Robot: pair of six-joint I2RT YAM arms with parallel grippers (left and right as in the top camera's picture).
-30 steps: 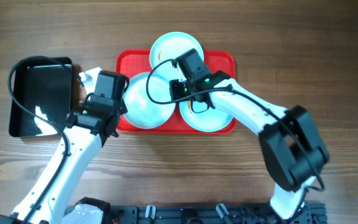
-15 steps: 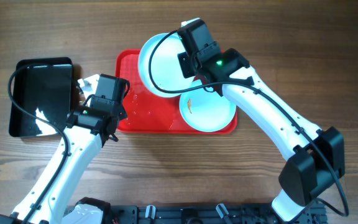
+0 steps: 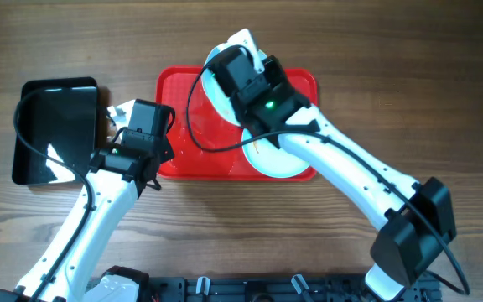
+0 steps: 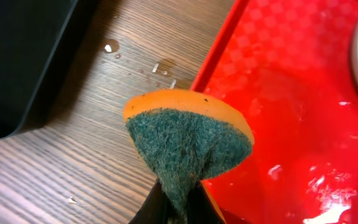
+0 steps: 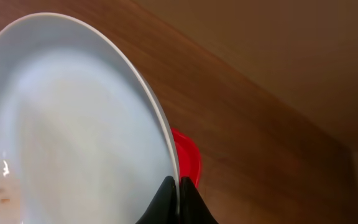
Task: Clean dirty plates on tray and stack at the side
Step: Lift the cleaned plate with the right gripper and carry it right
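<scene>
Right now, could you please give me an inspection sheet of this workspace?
Surface: brown wooden table, water droplets.
Job's things: large red rectangular plastic tray, wet; round pale turquoise plate lifted, tilted; second turquoise plate on tray.
Clutter: glossy black tray.
Tools: left tool shut on orange-green sponge; right tool shut on lifted plate's rim.
Cables: black cable loops over black tray; second black cable over red tray.
Surroundings: black rail at near edge.

The brown wooden table (image 3: 443, 92) is carrying the red tray (image 3: 174, 92) near its middle and the glossy black tray (image 3: 44, 117) just to its left, with small water droplets (image 4: 110, 47) sitting on the wood between them.
</scene>
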